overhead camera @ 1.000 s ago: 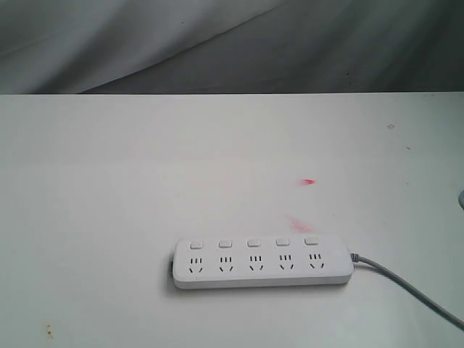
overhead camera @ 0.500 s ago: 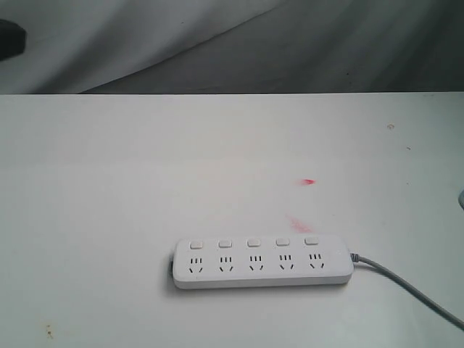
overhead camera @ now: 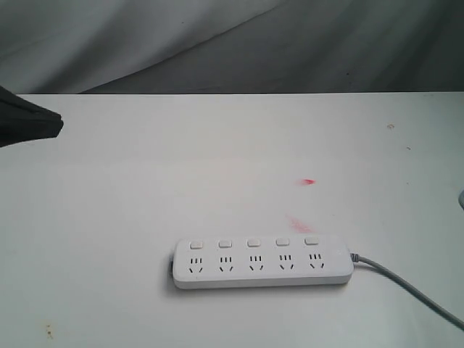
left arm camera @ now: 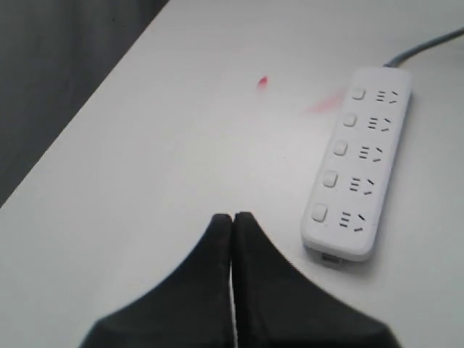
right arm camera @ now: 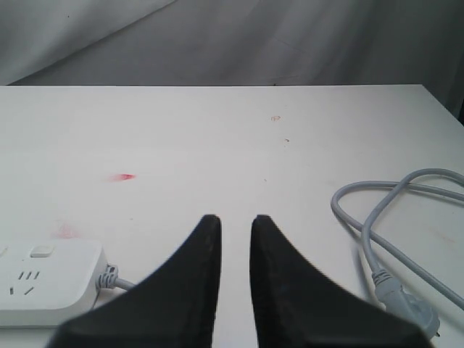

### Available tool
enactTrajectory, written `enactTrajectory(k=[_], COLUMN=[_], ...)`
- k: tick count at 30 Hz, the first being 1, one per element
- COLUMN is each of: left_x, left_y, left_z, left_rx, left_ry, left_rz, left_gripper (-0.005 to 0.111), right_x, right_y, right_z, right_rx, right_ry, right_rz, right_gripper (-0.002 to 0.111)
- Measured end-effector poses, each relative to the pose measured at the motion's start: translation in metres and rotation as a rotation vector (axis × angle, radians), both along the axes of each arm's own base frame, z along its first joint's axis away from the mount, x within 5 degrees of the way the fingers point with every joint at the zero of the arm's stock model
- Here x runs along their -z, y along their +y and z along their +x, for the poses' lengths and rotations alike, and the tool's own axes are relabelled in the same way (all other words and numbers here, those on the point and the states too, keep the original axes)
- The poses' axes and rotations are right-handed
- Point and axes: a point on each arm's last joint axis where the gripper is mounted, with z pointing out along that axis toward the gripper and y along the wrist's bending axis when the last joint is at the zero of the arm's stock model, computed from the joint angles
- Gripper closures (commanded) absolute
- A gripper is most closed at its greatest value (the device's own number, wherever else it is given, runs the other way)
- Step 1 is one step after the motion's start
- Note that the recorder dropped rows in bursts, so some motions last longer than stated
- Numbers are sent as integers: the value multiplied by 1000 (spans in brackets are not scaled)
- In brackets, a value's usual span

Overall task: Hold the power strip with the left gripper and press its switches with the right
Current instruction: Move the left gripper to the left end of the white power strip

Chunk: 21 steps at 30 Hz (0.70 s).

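Observation:
The white power strip (overhead camera: 262,264) lies flat on the white table (overhead camera: 145,181), lengthwise across the near middle of the exterior view. Its row of switches (overhead camera: 253,242) is on the far side and its grey cord (overhead camera: 406,286) leaves to the right. My left gripper (overhead camera: 55,125) pokes in at the left edge, far from the strip. In the left wrist view it (left arm camera: 233,216) is shut and empty, with the strip (left arm camera: 359,167) and switches (left arm camera: 338,148) off to one side. My right gripper (right arm camera: 235,217) has its jaws slightly apart, holding nothing. Beside it are the strip's cord end (right arm camera: 43,279) and one switch (right arm camera: 42,251).
The grey cord loops over the table (right arm camera: 391,217) and ends in a plug (right arm camera: 406,301) close to the right gripper. Small red marks (overhead camera: 309,181) stain the table behind the strip. A grey cloth backdrop (overhead camera: 232,43) hangs beyond the table's far edge.
The left gripper has come into the exterior view at the left edge, lower and further in than half a second ago. The power strip has not moved.

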Motion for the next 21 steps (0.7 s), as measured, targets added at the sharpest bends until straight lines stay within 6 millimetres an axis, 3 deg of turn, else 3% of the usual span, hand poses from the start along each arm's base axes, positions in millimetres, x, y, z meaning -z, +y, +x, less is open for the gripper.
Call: enactTrajectory(k=[8, 21], left_x=[9, 16], left_y=[-2, 2], left_z=[-3, -8], left_rx=[167, 216], left_ry=[30, 77], left_rz=[1, 104], left_gripper=[106, 106], right_x=[0, 0], right_y=[0, 0], right_z=[0, 0], right_rx=[0, 0], right_ry=[0, 0], right_rz=[0, 0], right_gripper=[94, 94])
